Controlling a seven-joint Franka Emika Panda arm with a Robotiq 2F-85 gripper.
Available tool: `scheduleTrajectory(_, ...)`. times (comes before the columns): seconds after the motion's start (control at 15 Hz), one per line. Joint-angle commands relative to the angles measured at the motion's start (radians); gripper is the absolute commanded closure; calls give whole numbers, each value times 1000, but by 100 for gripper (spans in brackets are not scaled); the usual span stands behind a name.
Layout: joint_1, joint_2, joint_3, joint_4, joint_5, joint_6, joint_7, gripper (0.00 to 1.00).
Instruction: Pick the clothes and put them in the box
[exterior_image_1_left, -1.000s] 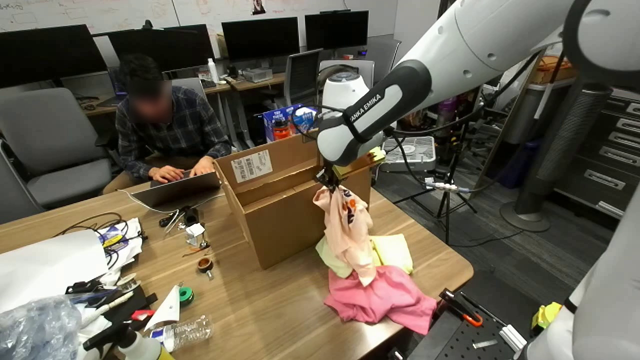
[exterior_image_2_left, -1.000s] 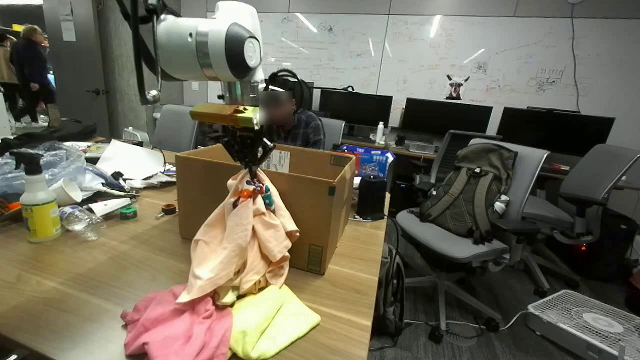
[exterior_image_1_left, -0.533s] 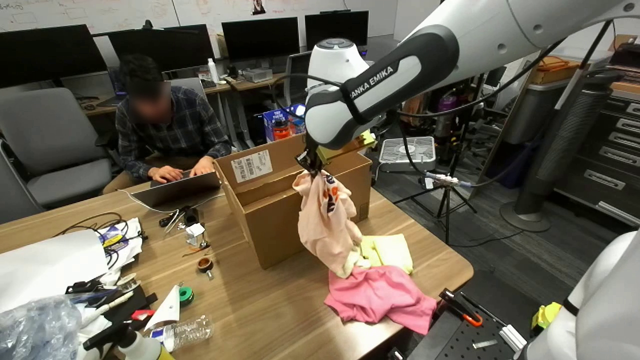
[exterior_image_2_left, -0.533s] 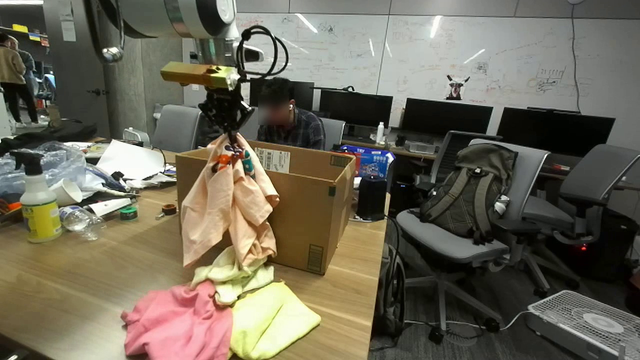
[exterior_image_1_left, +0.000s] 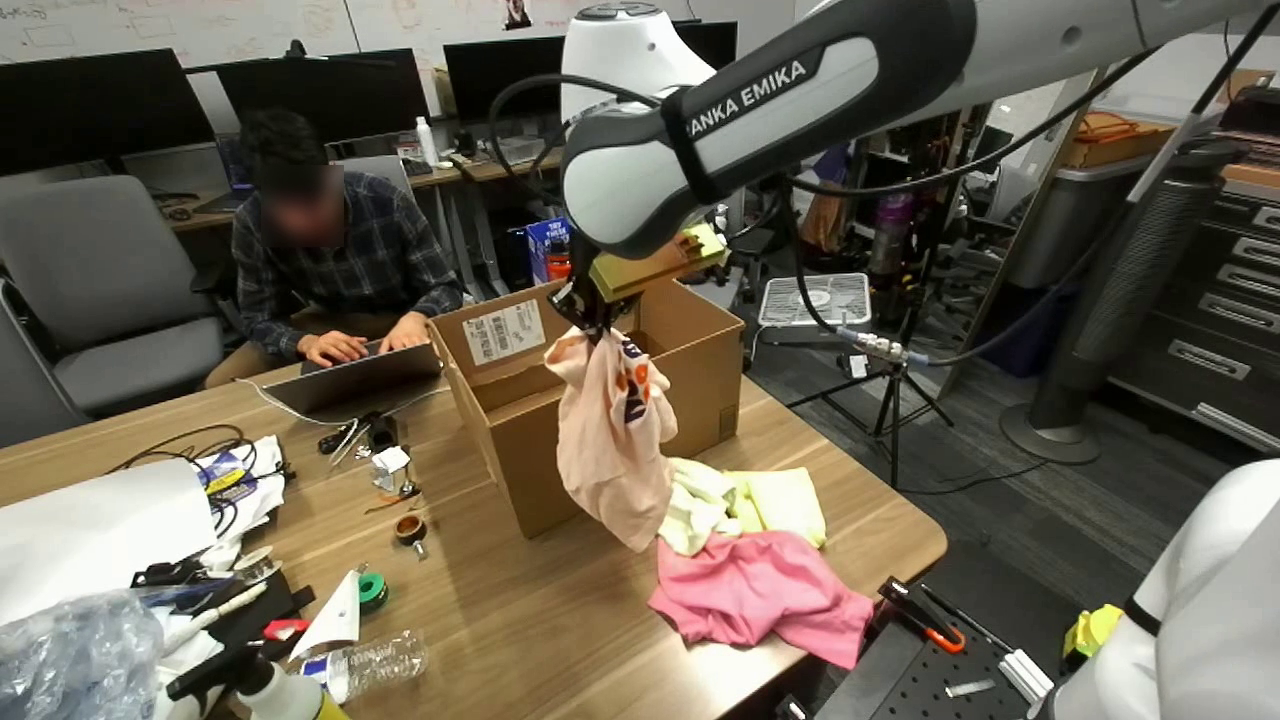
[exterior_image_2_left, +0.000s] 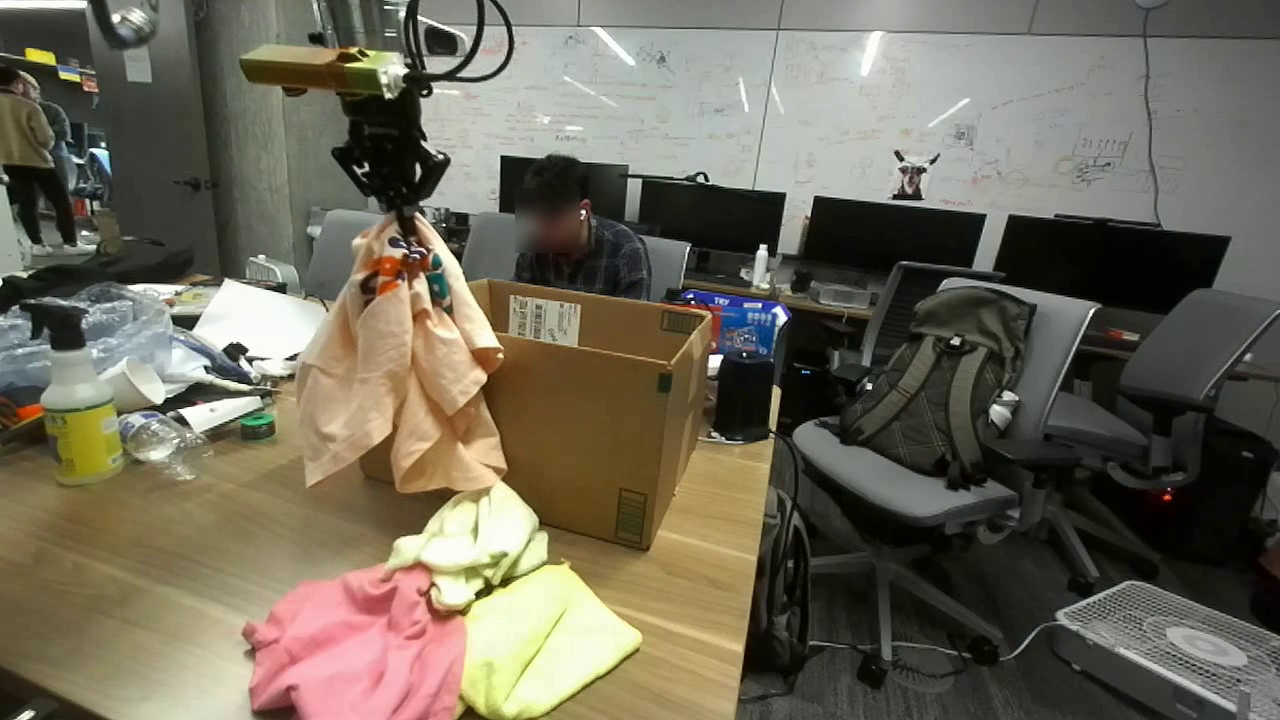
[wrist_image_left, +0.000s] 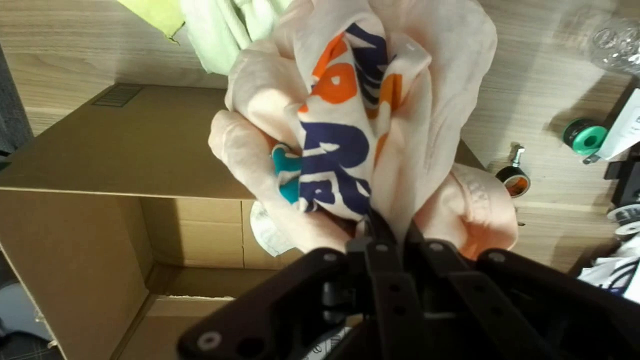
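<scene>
In an exterior view, the fingers (exterior_image_1_left: 592, 315) are drawn together near the cardboard box (exterior_image_1_left: 700, 390), grasping the gathered top of a peach garment (exterior_image_1_left: 608, 430). It hangs in long, loose folds in front of the box's outer wall. Just beside the box, a pale green cloth (exterior_image_1_left: 695, 505), a yellow cloth (exterior_image_1_left: 790, 500) and a pink garment (exterior_image_1_left: 755, 590) lie heaped against one another on the surface (exterior_image_1_left: 480, 620). "ANKA EMIKA" reads along the robot arm (exterior_image_1_left: 800, 120), the letter before it hidden; the print on the white label (exterior_image_1_left: 503, 332) inside the box is too small to make out.

In an exterior view, the fingers (exterior_image_2_left: 404, 212) end in a tight pinch higher than the box's rim, and the peach garment (exterior_image_2_left: 400, 370) flares out beneath them, outside the box. Its orange, navy and teal print shows just under the fingertips. Whether its hem touches the pale green cloth cannot be told. "TRY" is legible on a blue carton (exterior_image_2_left: 750, 330) beyond the box.

In the wrist view, the fingers (wrist_image_left: 390, 285) stand nearly tip to tip, with bunched fabric caught between them. The peach garment (wrist_image_left: 425, 100) puffs out around the grip, its bold lettering so creased that the word cannot be read with certainty. The hollow of the box lies beside the garment.
</scene>
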Motion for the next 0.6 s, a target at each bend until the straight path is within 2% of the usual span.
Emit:
scheduleTrajectory(0.0, 21, -19, 37, 80, -7, -82, 92, 98)
scheduleTrajectory(0.53, 45, 62, 96, 270, -54, -71, 524, 98)
